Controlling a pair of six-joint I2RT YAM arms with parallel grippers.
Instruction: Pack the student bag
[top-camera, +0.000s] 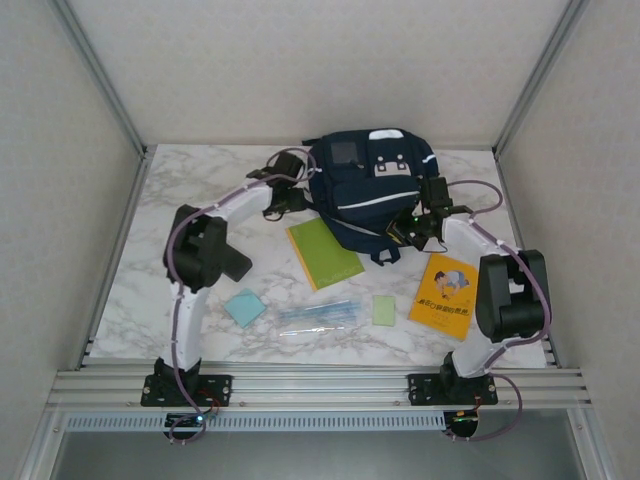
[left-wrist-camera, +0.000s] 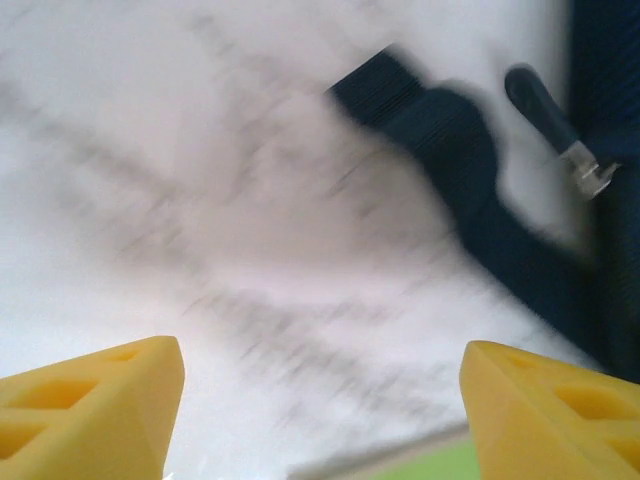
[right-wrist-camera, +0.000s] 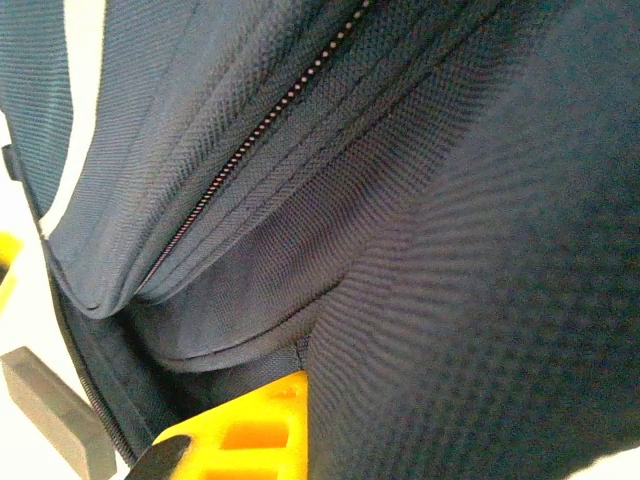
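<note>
My right fingers (right-wrist-camera: 250, 425) are closed tight on a fold of the bag (right-wrist-camera: 450, 250). I judge this is to hold its zipped edge steady so the opening can be worked. My left fingers (left-wrist-camera: 90, 400) stand wide apart with nothing between them, over bare surface (left-wrist-camera: 200, 200). A strap (left-wrist-camera: 440, 130) and a zip pull (left-wrist-camera: 545, 105) lie just ahead to their right. The bag sits at the far middle of the surface, with my left fingers just beside its left flank.

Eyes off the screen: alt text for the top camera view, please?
A navy backpack sits at the far middle of a marble table, the left gripper by its left side and the right gripper at its right edge. Nearer lie a green notebook, a yellow book, pens, a blue pad and a green pad.
</note>
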